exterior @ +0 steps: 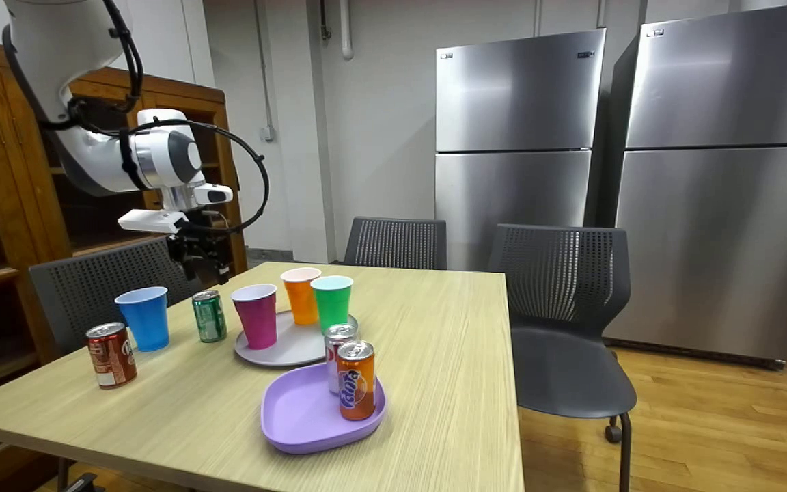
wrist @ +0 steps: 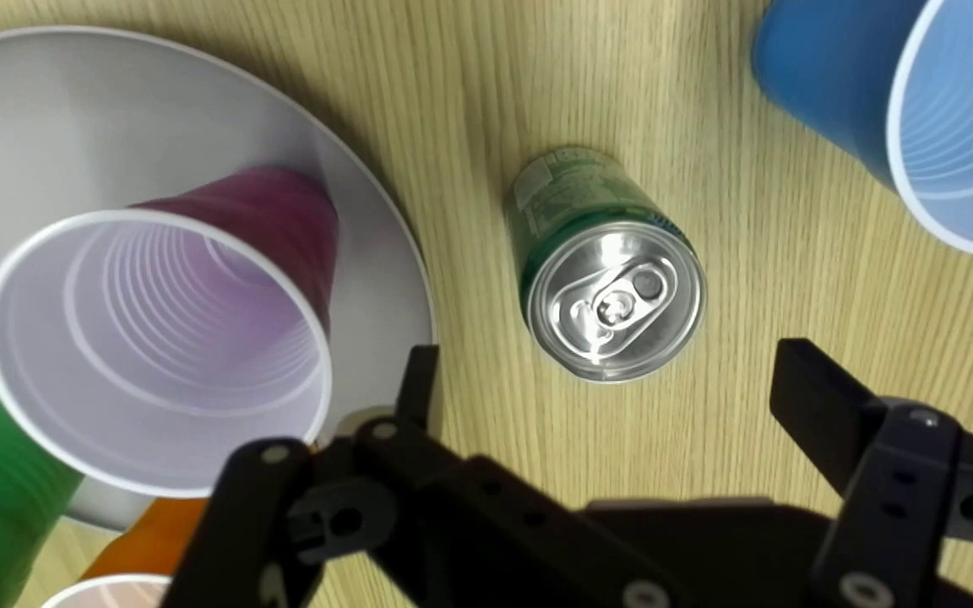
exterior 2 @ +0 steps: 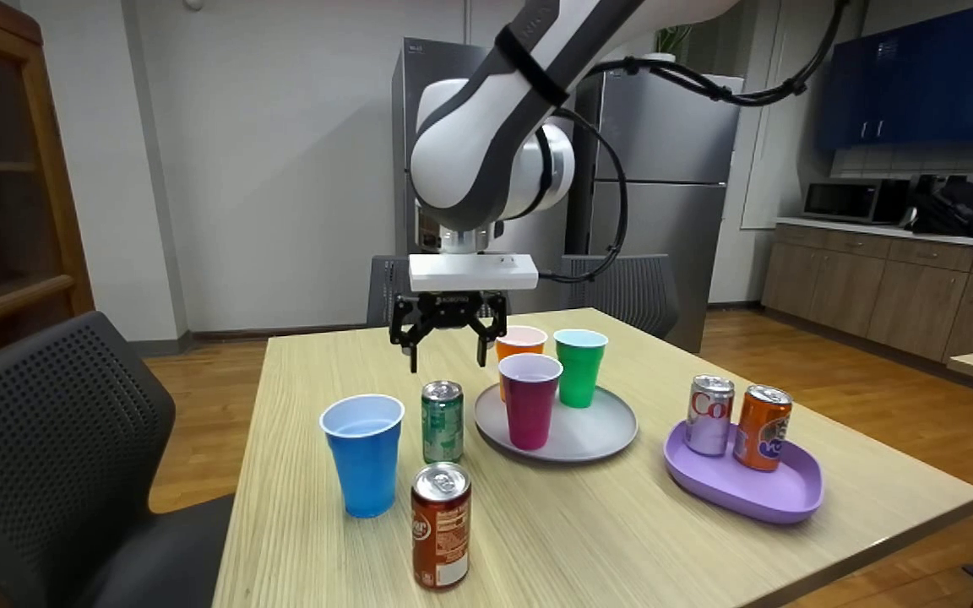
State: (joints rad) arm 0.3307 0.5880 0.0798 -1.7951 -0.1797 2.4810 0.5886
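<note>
At the left stands a blue plastic cup (exterior 2: 361, 464). Then the black gripper (exterior 2: 448, 369) hangs, fingers apart and empty, higher than the green cylindrical metal can (exterior 2: 443, 431) on the pale table (exterior 2: 575, 540); grasping it seems not yet done. Farther right, a round grey plate (exterior 2: 588, 435) carries plastic cups (exterior 2: 529, 414), a purple tray (exterior 2: 710, 483) two metal cans (exterior 2: 710, 418).

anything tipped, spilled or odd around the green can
Nothing stands out: the green can, nearest the open end effector, stands upright, and so do the blue cup, brown can and purple cup around it. No spill shows.
</note>
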